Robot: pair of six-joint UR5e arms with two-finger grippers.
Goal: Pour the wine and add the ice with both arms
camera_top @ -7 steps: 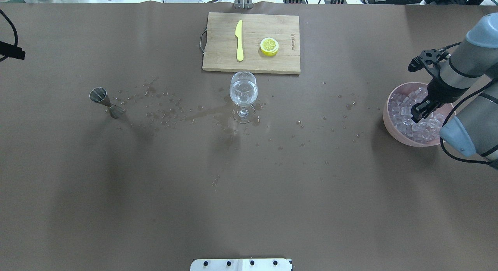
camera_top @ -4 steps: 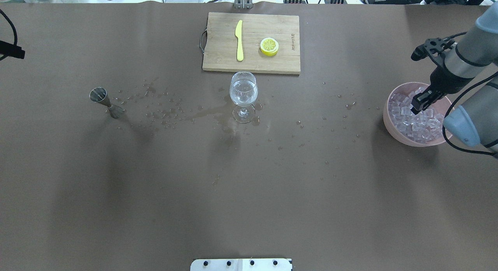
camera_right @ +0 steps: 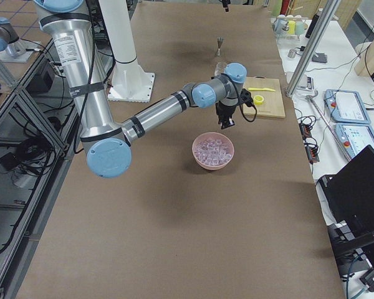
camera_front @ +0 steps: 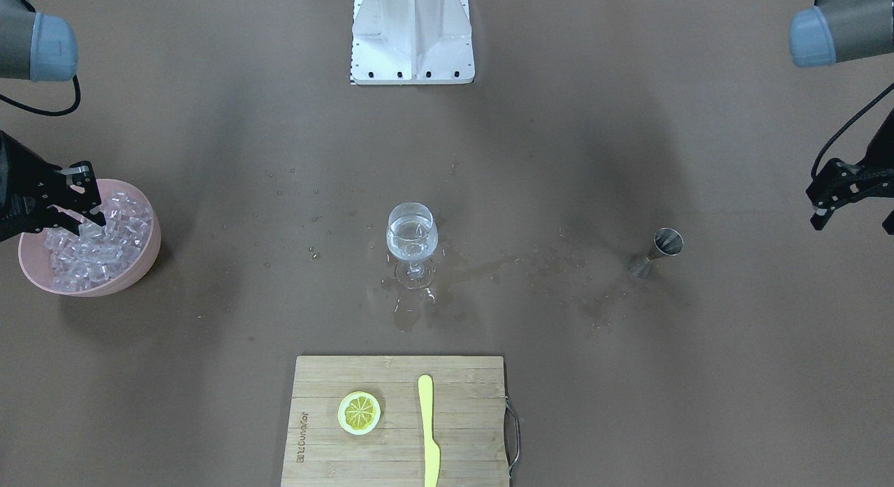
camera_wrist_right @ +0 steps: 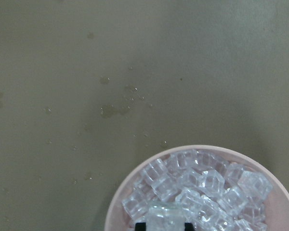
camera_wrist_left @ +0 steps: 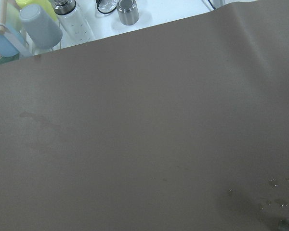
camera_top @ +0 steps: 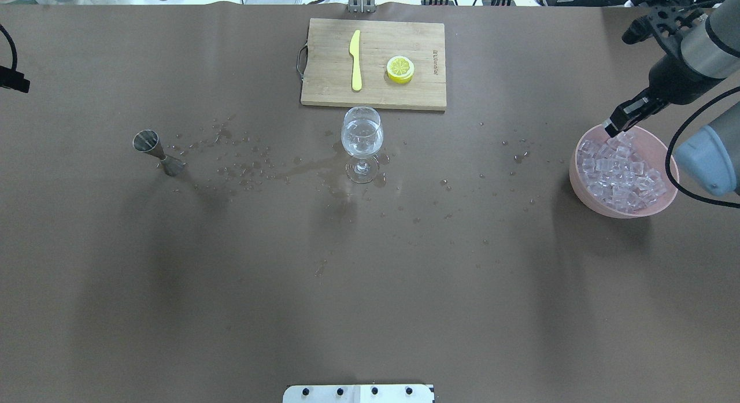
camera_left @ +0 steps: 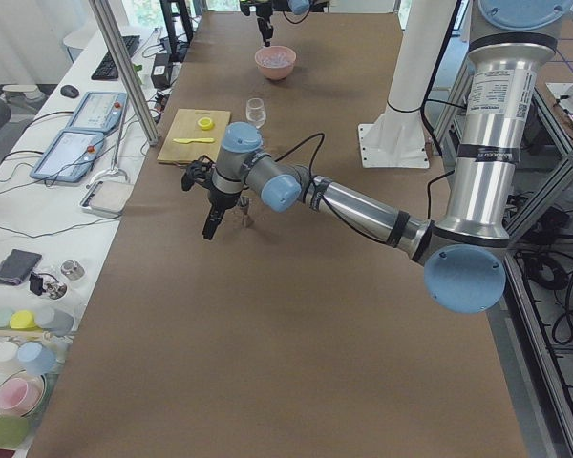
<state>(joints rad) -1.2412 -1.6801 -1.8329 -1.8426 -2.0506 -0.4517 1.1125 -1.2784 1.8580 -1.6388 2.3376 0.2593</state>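
Now the right tool [camera_top: 610,126] has lifted out of the ice [camera_top: 621,174] and hangs over the far rim of the pink bowl [camera_top: 580,180]; a second ago it was down among the cubes. The right wrist view shows its fingertips clenched on one clear cube [camera_wrist_right: 164,216]. The wine [camera_top: 362,144] sits in the glass [camera_top: 361,173] at the middle of the counter [camera_top: 404,276]. The left tool [camera_front: 823,206] hovers beyond the jigger [camera_front: 660,248]; it is open.

Clear glassy ice [camera_top: 621,172] in a pink bowl [camera_top: 581,189]; yellow knife [camera_top: 355,59] on tan board [camera_top: 329,73].
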